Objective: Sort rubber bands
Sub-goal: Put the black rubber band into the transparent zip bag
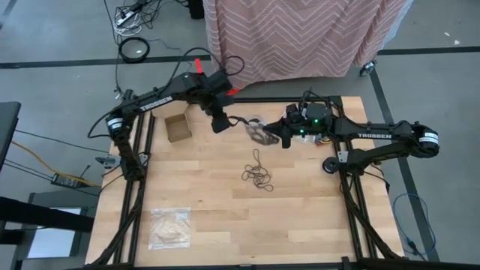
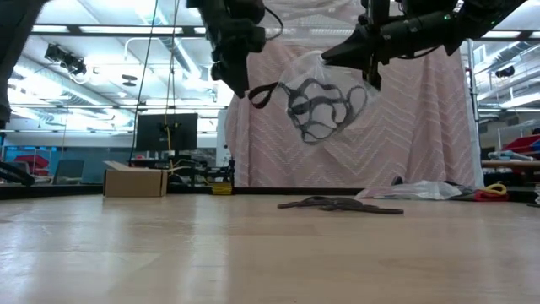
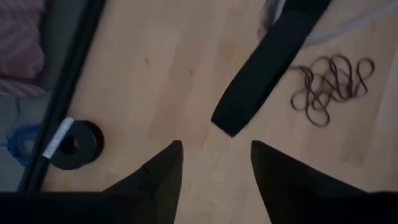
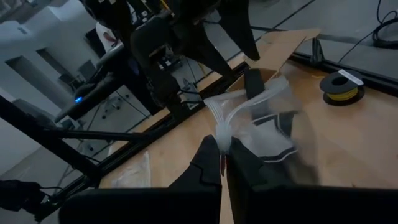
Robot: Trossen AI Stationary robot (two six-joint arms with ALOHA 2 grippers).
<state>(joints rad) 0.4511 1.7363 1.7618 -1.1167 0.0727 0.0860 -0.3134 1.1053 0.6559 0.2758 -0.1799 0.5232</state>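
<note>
Wooden desk (image 1: 225,225) | rubber bands (image 1: 259,174) heaped mid-desk | right hand (image 4: 222,163) pinched plastic bag (image 2: 325,97) of black bands, apparently, aloft | left hand (image 3: 214,163) spread beside bag, empty

Lab: monitor (image 2: 166,131), floor cables (image 1: 135,19)

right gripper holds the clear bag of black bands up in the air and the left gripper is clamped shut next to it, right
Not quite: the left gripper is open, as the left wrist view shows. The right gripper does hold the clear bag of black bands aloft.
</note>
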